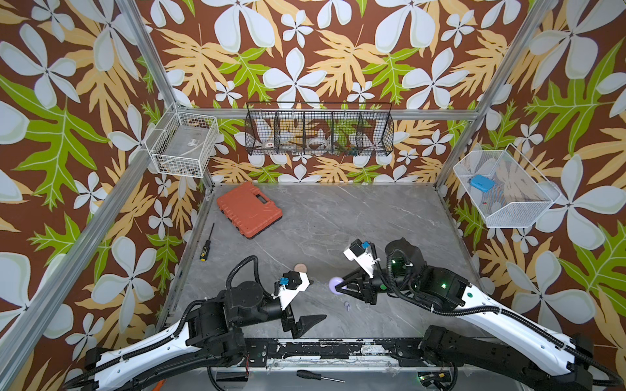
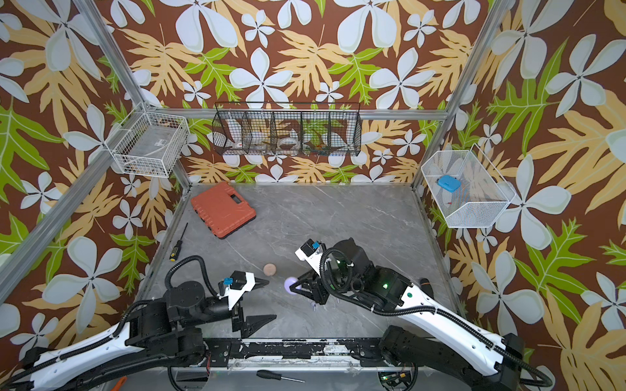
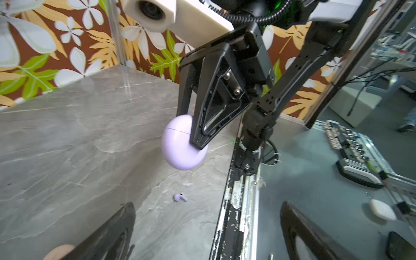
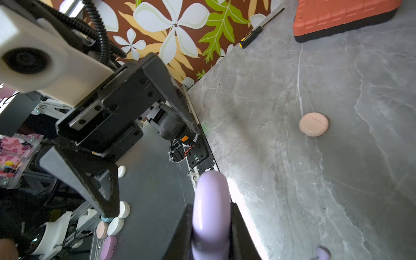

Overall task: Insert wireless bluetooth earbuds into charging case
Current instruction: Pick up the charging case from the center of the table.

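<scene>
lavender earbud (image 1: 347,305) too small for detail. pink case (image 1: 300,267) half hidden behind the left arm (image 1: 291,287). lavender case (image 1: 332,281) partly covered by the right gripper (image 1: 338,285).

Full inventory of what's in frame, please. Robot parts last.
lavender case: 1, lavender, closed, gripped in right hand
pink case: 1, pale pink, closed, on table
earbud: 1 visible, lavender, on table near front edge
tool case: 1, orange, table back-left
screwdriver: 1, yellow-black handle, table's left edge
second screwdriver: 1, black, front frame
black basket: 1, back wall
white baskets: 2, side walls; right one holds blue item
round pucks: several, white/pink/lavender, off table
table: 1, grey marble
left hand: open, empty
right hand: shut on lavender case
</scene>
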Controlling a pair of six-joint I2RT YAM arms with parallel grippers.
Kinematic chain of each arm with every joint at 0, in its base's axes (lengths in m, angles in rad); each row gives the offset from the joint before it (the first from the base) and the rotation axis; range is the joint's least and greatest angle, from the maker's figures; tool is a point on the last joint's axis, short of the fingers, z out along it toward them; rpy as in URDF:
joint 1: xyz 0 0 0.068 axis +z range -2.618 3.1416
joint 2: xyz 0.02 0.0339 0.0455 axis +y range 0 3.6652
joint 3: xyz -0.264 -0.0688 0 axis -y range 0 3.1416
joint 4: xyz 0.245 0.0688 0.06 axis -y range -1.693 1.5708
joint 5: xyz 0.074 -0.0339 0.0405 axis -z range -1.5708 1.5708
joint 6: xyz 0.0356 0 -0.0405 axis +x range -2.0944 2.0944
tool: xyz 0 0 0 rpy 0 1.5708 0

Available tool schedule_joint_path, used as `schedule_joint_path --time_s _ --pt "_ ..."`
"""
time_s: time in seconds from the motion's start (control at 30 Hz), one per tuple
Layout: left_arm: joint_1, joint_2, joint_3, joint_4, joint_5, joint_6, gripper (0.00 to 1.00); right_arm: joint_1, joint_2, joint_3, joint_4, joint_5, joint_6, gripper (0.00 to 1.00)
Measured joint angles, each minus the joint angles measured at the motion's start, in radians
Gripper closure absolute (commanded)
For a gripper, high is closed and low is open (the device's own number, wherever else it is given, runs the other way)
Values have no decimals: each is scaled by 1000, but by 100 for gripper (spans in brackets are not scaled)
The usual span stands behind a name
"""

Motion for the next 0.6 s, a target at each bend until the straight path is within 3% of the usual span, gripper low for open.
schedule_joint_path --time_s 0.33,0.6 --pt "112 123 4 43 377 -95 24 4 -29 -24 1 -105 -38 100" --pt "117 206 4 84 496 -96 30 41 -21 -26 27 -134 -48 100"
